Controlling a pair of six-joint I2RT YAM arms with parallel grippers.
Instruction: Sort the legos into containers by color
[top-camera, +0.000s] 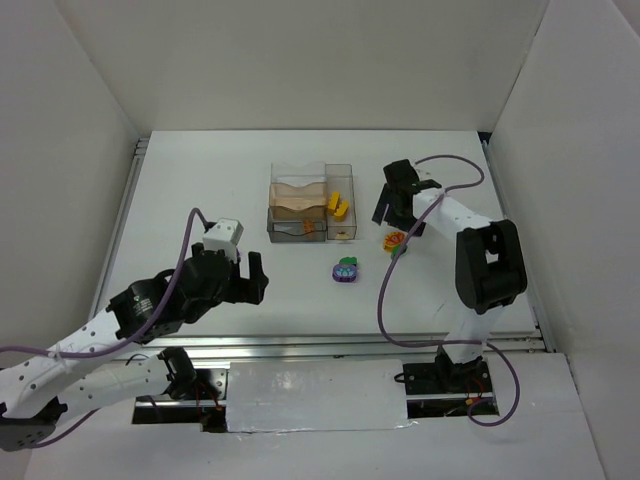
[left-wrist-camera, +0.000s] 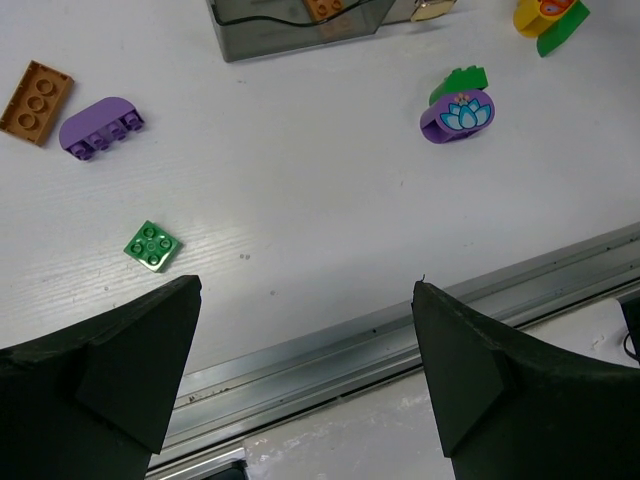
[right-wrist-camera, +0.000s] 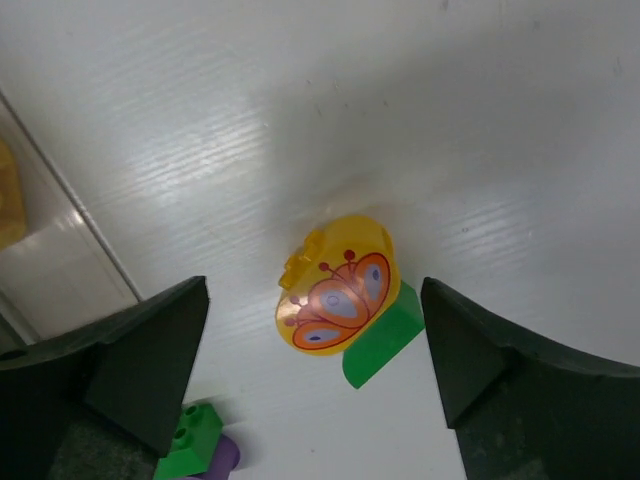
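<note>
Left gripper (left-wrist-camera: 305, 290) hangs above the near edge of the table (top-camera: 200, 200), jaws wide apart and empty. Beyond it lie a green plate (left-wrist-camera: 152, 245), purple brick (left-wrist-camera: 98, 128) and orange-brown plate (left-wrist-camera: 36, 102). Right gripper (right-wrist-camera: 315, 288), jaws apart, hovers over a yellow butterfly lego (right-wrist-camera: 340, 290) beside the containers (top-camera: 297, 170), mid-table. A purple lotus lego (left-wrist-camera: 458, 115) lies nearer the front edge.

Robotics lab cell: white panel walls (top-camera: 80, 120), aluminium rail (top-camera: 300, 345) edging white table (top-camera: 200, 190).
</note>
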